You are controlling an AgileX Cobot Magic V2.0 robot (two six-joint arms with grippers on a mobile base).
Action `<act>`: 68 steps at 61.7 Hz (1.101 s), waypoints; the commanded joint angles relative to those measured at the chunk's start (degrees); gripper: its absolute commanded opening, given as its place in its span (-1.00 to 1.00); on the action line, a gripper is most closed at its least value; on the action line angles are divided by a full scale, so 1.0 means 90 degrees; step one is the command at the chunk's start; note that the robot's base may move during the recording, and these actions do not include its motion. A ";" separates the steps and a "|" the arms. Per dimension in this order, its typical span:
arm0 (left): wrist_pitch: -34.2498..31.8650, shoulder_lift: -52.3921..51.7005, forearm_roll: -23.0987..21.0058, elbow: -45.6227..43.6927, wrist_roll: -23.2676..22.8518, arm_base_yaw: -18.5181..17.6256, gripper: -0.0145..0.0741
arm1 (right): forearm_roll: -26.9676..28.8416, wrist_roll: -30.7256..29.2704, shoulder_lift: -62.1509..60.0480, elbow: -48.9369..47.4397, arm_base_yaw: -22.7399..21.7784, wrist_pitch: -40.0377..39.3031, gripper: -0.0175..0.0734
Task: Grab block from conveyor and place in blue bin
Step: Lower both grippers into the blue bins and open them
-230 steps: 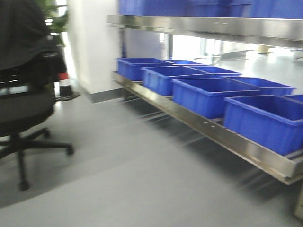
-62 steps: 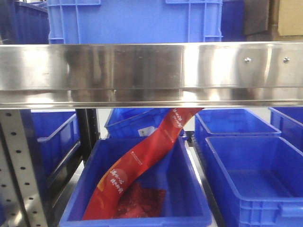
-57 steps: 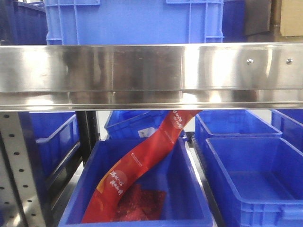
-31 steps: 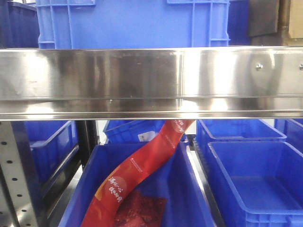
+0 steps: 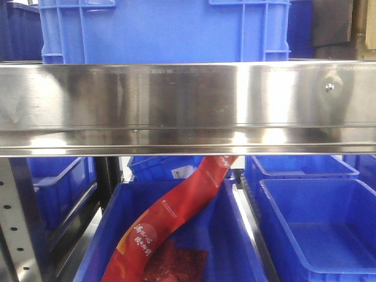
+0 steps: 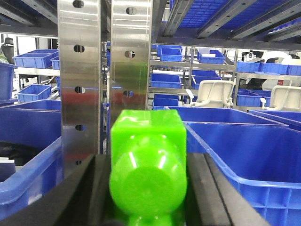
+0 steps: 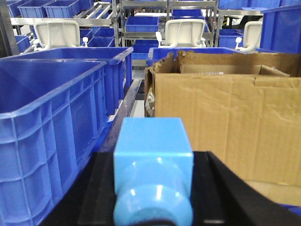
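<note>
The steel rail [image 5: 176, 106] sits lower in the front view than it did half a second ago, and its screw [image 5: 329, 87] has slid toward the right edge. More of the blue crate [image 5: 164, 29] above the rail shows now

Below the rail, a long red packet [image 5: 176, 211] leans out of the lower-left bin [image 5: 226, 241], its top hidden behind the steel. White Chinese characters run along it near the bottom of the frame, with a smaller white line higher up – both too small for me to read. A white label [image 5: 182, 171] on the bin behind it is just as unreadable. The neighbouring bin [image 5: 282, 217] at lower right stands just beside it

That view shows neither of my hands; only the wrist cameras do. My left gripper [image 6: 148, 157] is closed on a green block [image 6: 148, 136], with the dark fingers [image 6: 89, 188] pressed to either side of it. A perforated steel upright [image 6: 80, 80] rises behind at upper left, and a wide blue bin [image 6: 244, 155] lies to the right. My right gripper [image 7: 154, 155] is likewise clamped on a light blue block [image 7: 153, 139]. A tall blue bin [image 7: 47, 117] fills the left of that frame and an open cardboard box [image 7: 225, 122] the right. I see no print on either block or on the box
</note>
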 commanded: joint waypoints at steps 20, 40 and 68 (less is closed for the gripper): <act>-0.0063 0.0033 -0.0045 -0.0025 0.0020 0.0016 -0.92 | 0.0067 0.0001 0.0050 -0.0001 0.0002 -0.0600 -0.97; 0.0891 0.1706 0.0129 -0.1548 0.0020 -0.1158 -0.92 | -0.0032 0.0001 0.1089 -0.1076 0.1313 -0.0696 -0.97; -0.0038 0.4689 0.0347 -0.3776 0.0009 -0.3077 -0.92 | -0.0106 0.0001 0.3769 -0.3217 0.2485 -0.1871 -0.97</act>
